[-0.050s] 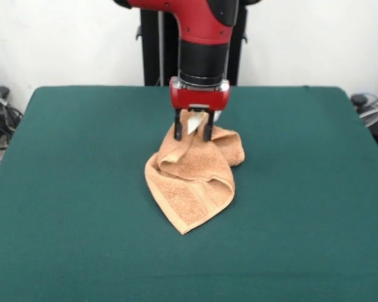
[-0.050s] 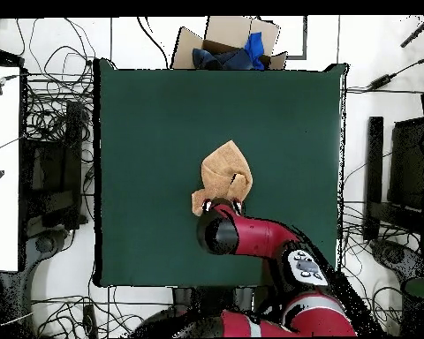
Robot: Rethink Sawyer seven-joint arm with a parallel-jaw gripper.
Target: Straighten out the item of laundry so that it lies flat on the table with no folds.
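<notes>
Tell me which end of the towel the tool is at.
The bunched far end with the white tag, between the open tool fingers. The towel's pointed near end lies on the table.

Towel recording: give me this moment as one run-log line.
gripper: open at towel, white tag between fingers | towel: crumpled, folded over, one end raised | table: towel near centre | task: not yet flat

Large rectangular dark green felt-covered table (image 1: 63, 189); one crumpled tan terry-cloth towel (image 1: 192, 182) lies near centre, pointing toward 6 o'clock.
</notes>
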